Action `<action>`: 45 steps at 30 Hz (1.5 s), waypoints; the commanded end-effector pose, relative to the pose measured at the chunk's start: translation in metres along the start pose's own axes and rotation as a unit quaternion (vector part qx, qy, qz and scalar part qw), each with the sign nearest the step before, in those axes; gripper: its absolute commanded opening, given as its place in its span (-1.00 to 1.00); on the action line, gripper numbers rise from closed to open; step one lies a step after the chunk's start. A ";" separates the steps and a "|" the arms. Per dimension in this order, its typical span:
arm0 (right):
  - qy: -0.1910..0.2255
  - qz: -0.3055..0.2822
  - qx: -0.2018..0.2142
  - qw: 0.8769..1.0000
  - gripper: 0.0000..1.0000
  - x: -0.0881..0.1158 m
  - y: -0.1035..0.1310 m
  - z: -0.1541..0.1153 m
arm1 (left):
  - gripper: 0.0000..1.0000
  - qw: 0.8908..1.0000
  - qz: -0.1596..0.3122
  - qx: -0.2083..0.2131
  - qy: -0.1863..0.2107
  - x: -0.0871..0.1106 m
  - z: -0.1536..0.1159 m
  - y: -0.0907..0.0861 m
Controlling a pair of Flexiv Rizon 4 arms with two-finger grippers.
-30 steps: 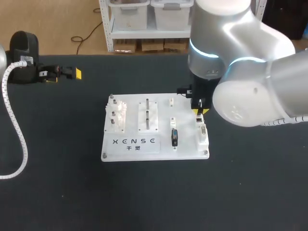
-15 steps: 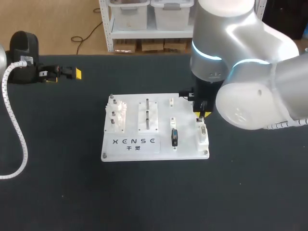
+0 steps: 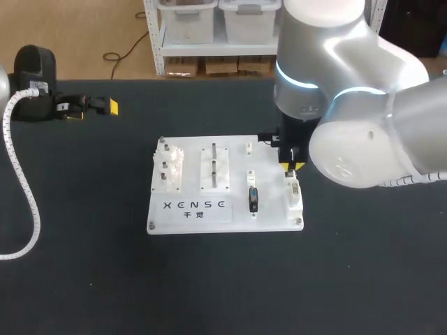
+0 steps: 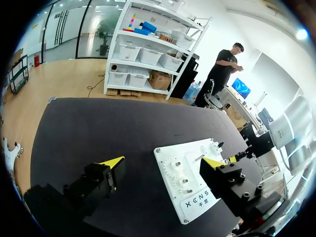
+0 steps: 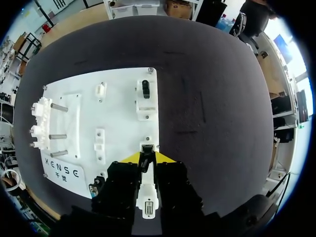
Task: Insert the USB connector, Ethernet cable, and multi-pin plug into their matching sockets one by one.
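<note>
clamped in the right gripper (image 5: 146, 158), the connector (image 5: 145, 164) sits at a small socket (image 5: 147, 147) on the white board (image 5: 118, 118), where any tilt could jam it; the left gripper (image 4: 164, 161) gapes empty.

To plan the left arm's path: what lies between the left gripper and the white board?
Nothing: only bare black table separates the left gripper from the white board. The head view shows this stretch plainly.
</note>
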State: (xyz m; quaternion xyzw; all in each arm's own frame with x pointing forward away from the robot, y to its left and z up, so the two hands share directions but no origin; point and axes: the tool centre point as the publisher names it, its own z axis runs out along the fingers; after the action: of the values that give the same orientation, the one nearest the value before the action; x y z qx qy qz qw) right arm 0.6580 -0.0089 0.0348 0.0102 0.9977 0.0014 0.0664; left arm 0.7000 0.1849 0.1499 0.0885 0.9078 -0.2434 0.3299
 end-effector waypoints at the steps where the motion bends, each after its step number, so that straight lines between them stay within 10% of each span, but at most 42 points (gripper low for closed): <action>1: -0.002 0.000 -0.001 1.000 -1.00 -0.001 0.002 0.003 | 1.00 1.000 0.000 0.000 0.000 0.000 0.000 0.000; 45: 0.001 -0.016 0.027 0.999 -0.92 -0.002 0.003 0.024 | 1.00 1.000 0.000 0.000 0.000 0.000 0.000 0.000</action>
State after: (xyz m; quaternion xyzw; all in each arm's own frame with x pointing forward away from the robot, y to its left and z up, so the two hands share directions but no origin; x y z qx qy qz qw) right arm 0.6632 -0.0061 0.0235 -0.0035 0.9979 -0.0312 0.0560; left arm 0.7000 0.1849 0.1499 0.0885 0.9078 -0.2434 0.3299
